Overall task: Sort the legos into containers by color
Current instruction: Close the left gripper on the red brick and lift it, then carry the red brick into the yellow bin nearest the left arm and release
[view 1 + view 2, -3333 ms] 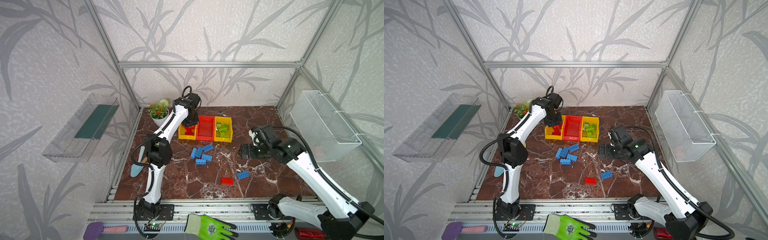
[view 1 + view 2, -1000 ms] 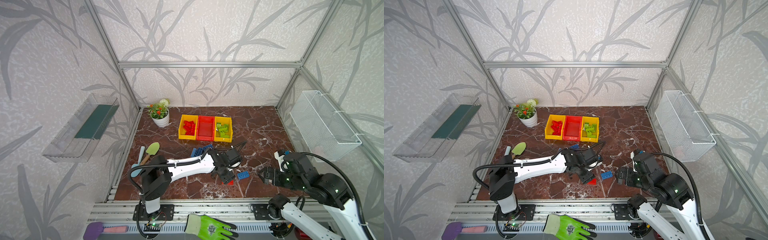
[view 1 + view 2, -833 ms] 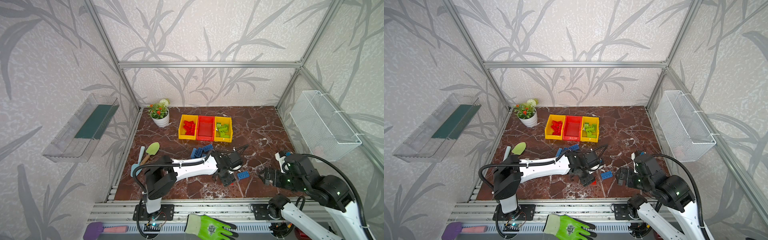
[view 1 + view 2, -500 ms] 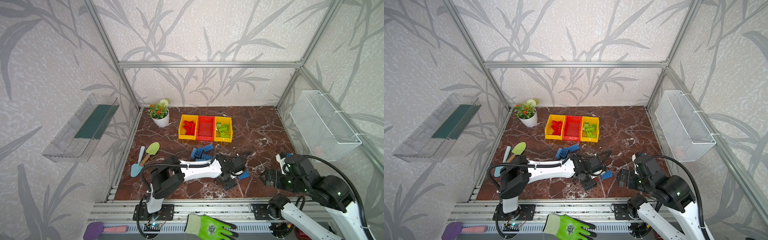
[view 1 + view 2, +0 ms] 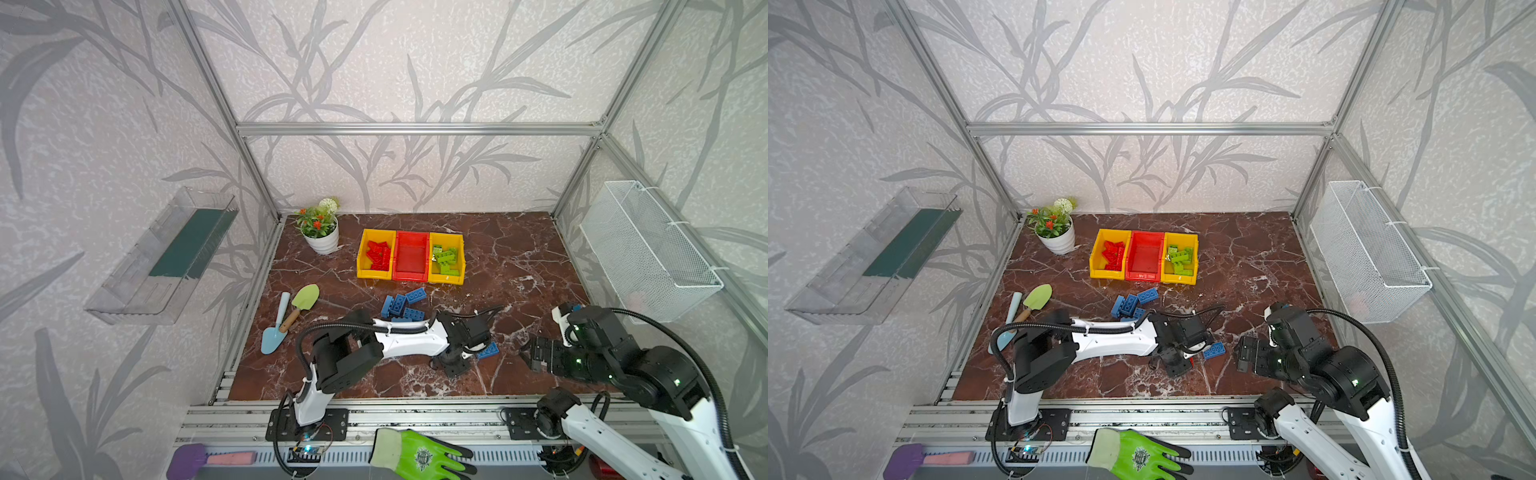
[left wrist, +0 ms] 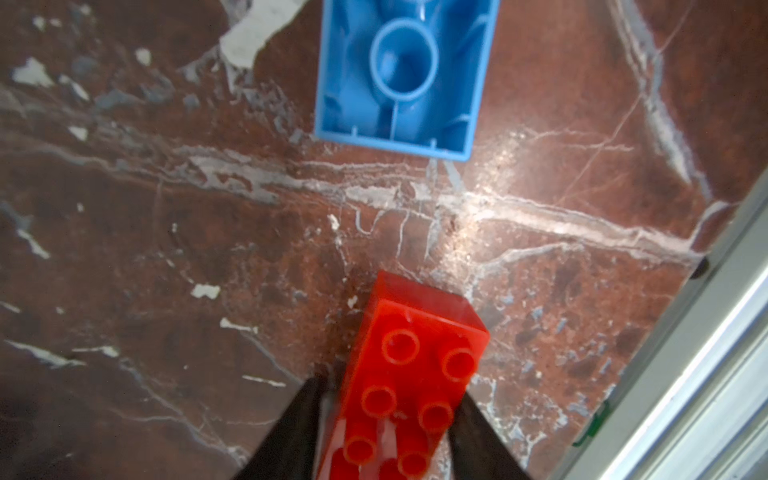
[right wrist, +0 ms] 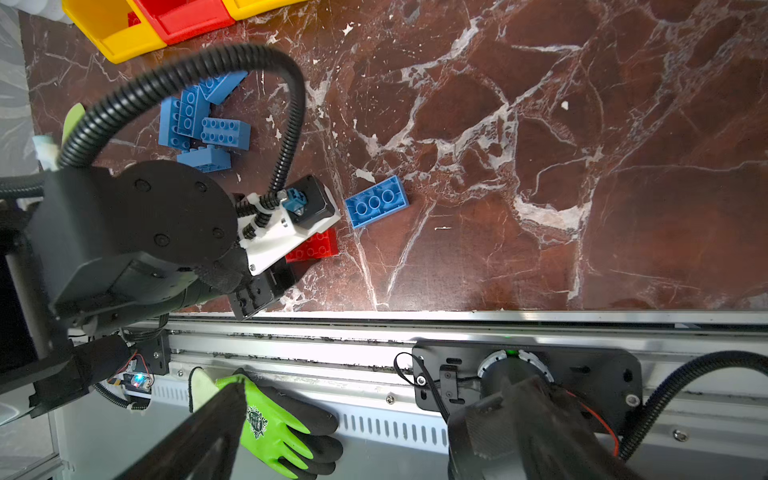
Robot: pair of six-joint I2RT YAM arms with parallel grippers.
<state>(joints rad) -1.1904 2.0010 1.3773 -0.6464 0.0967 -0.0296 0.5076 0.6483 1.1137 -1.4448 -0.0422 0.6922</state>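
My left gripper (image 6: 390,392) is down on the marble floor, closing on a red lego (image 6: 415,353) that lies studs up between its black fingers. In both top views that gripper (image 5: 455,361) (image 5: 1177,362) covers nearly all of the brick. An upside-down blue lego (image 6: 399,79) (image 5: 488,350) lies just beyond it. Several blue legos (image 5: 401,305) are heaped nearer the containers. The left yellow bin (image 5: 360,257) holds red legos, the red bin (image 5: 411,259) looks empty, and the right yellow bin (image 5: 462,257) holds green ones. My right gripper (image 5: 530,353) (image 7: 357,428) hangs open and empty at the front right.
A potted plant (image 5: 322,232) stands at the back left. Two garden trowels (image 5: 291,316) lie at the left. A green glove (image 5: 419,455) rests on the front rail (image 5: 415,411). A wire basket (image 5: 648,245) and a clear tray (image 5: 166,253) hang on the side walls.
My left arm came from the bins to the front, lowered over the red lego, and its jaws are closing on it. The right arm pulled back to the front right and has stayed still since.
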